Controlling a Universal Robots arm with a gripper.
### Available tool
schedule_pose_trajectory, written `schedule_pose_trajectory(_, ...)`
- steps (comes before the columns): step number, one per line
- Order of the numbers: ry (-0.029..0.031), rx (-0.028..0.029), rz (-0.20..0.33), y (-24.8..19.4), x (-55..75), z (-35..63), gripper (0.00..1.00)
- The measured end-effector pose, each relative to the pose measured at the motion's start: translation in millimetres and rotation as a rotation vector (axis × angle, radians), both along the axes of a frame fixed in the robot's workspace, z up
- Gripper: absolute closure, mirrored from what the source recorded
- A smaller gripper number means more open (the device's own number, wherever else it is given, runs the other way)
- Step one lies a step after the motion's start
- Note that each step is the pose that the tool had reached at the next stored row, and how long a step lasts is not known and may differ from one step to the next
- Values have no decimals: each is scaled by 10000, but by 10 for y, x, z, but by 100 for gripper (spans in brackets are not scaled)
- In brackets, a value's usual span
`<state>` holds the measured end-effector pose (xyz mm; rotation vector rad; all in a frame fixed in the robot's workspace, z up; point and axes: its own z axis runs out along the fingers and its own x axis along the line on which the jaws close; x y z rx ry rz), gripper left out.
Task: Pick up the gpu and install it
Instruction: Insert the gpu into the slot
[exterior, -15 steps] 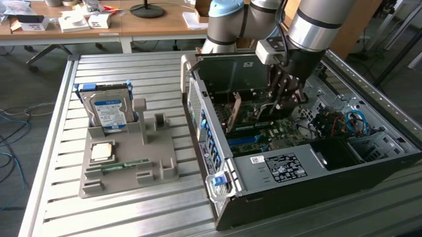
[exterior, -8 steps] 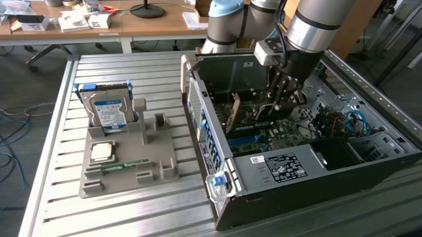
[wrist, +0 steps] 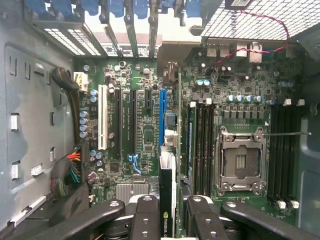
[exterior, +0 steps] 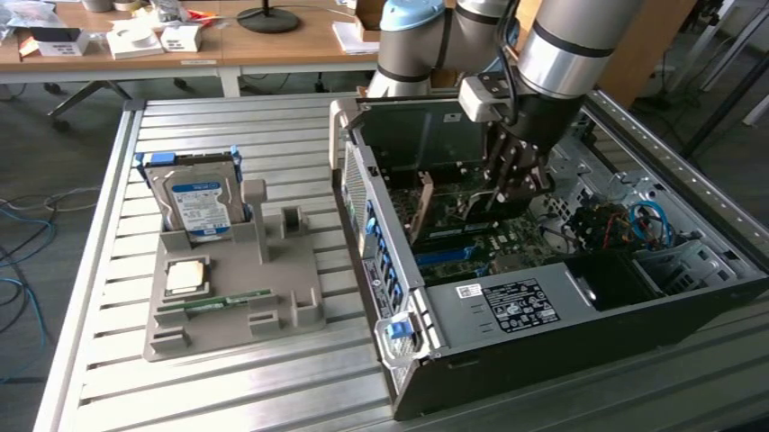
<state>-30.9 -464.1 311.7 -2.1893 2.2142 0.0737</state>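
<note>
The claw (wrist: pixel 172 216) is down inside the open computer case (exterior: pixel 547 310), its two black fingers (wrist: pixel 146 217) closed on the gpu (wrist: pixel 170 150). The card is pinched on edge between them, with a green logo showing on its dark end right at the grip. It runs away from the fingers towards the row of blue clips (wrist: pixel 117 7) at the back wall of the case. From the wrist view it lines up with the blue slot (wrist: pixel 162 112) on the motherboard (wrist: pixel 142 135); I cannot tell whether it is seated or just above it.

Close on one side of the card lie two black slots (wrist: pixel 126 122) and a white slot (wrist: pixel 103 122), and past those a bundle of coloured wires (wrist: pixel 70 175) against the grey case wall. On the other side are black memory slots (wrist: pixel 202 150), then the bare processor socket (wrist: pixel 239 162), with a red and black wire (wrist: pixel 260 27) trailing over a mesh panel.

In the exterior view the arm (exterior: pixel 565 49) comes down over the case, which lies on a slatted metal table (exterior: pixel 240 387). To the exterior view's left, well apart from the case, a grey holder (exterior: pixel 283 270) carries a blue-labelled hard drive (exterior: pixel 198 202) standing upright, a square processor chip (exterior: pixel 186 276) and a slim green memory stick (exterior: pixel 216 303) lying flat. Blue cables (exterior: pixel 646 220) curl in the case's far corner.
</note>
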Motion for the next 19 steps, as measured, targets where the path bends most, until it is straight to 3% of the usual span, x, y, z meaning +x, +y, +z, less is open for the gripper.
schedule_pose_trajectory(7,-4,3,0,1,-2,-10,74)
schedule_pose_trajectory(19,-7,6,1,0,-6,-128,74)
